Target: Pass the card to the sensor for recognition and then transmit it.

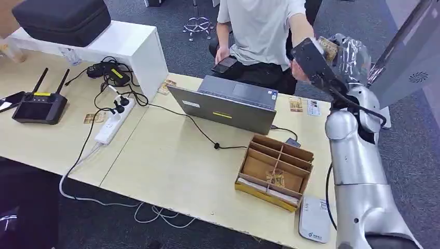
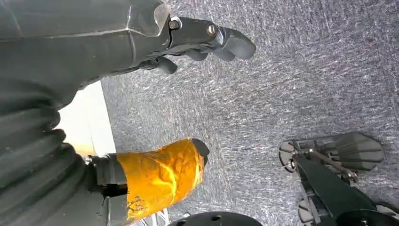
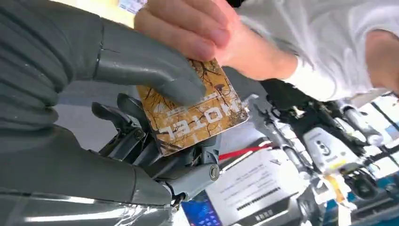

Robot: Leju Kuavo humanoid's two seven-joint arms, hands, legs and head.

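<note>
Gold-brown and printed "HOTEL", the card sits pinched between the thick thumb and dark fingers of the robot's right hand, raised well above the counter, as a person's hand closes on the card's far edge. By this reading the handover step is under way; next, the right hand would need to loosen its pinch once the person holds firm. The wrist close-up shows that shared hold, which the head view blurs. The left hand, fingers loosely curled and apart around nothing, hangs over grey carpet.
</note>
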